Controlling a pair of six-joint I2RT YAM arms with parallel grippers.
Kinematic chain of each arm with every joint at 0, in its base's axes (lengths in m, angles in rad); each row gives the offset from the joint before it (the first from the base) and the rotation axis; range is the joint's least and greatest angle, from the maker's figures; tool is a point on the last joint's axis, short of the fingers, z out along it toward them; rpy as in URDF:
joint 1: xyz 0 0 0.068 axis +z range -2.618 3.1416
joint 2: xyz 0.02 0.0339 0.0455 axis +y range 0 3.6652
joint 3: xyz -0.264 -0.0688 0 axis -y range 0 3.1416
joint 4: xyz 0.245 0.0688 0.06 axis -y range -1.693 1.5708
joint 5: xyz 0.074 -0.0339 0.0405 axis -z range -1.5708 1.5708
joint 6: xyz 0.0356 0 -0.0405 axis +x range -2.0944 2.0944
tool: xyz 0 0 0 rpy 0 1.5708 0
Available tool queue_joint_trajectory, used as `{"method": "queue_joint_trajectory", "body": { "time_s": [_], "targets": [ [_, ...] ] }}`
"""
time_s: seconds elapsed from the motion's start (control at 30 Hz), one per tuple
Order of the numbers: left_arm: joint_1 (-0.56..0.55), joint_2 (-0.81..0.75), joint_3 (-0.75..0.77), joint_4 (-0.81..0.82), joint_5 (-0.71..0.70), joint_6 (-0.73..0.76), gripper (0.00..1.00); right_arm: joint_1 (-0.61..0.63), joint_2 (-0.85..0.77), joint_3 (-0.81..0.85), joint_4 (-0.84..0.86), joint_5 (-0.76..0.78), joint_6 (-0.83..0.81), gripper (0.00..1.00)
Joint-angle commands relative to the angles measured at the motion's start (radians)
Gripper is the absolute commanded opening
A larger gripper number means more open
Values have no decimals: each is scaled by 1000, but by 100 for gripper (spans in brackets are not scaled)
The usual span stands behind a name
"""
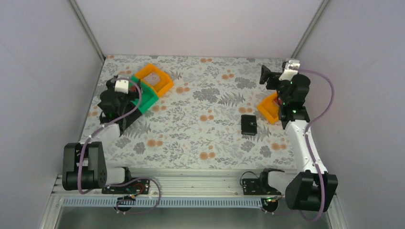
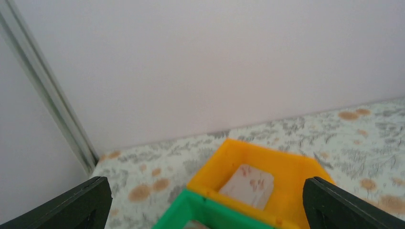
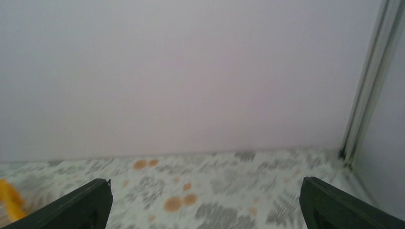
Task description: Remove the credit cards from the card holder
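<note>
The card holder (image 1: 249,125) lies folded shut on the bench (image 1: 200,138), right of centre and well apart from both arms. It is too small to show any cards inside. At the left, the left fingers (image 2: 81,205) hang spread wide and empty over the green tray (image 1: 145,98); the orange tray (image 2: 286,167) beyond holds what looks like a pale card (image 2: 250,185). At far right, the right fingers (image 3: 81,205) are likewise spread and empty, raised near a second orange tray (image 1: 270,109). The right arm sits nearer — best it pins one flap squarely while the left opens the fold.
</note>
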Motion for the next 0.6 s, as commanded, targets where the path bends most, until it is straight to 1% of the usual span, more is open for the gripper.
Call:
{"method": "queue_joint_trajectory", "body": {
  "time_s": [0.0, 0.07, 0.13, 0.23, 0.3, 0.37, 0.47, 0.57],
  "targets": [
    [4, -26, 230, -395, 55, 55, 100, 67, 23, 107, -622, 23, 111, 99],
    [4, -1, 361, -557, 24, 56, 100, 138, 43, 125, -739, 85, 147, 99],
    [5, 20, 460, -660, -14, 62, 100, 199, 86, 129, -852, 170, 195, 99],
    [7, 47, 585, -806, -18, 65, 100, 233, 162, 133, -981, 323, 288, 99],
    [7, 64, 643, -884, 0, 58, 100, 238, 217, 128, -1003, 317, 299, 99],
    [7, 76, 673, -917, 0, 43, 100, 243, 279, 127, -1014, 293, 304, 99],
    [6, 78, 681, -922, -12, 36, 100, 250, 356, 111, -1020, 283, 303, 99],
    [7, 69, 680, -922, -9, 32, 100, 250, 391, 75, -1019, 280, 308, 99]
  ]
}}
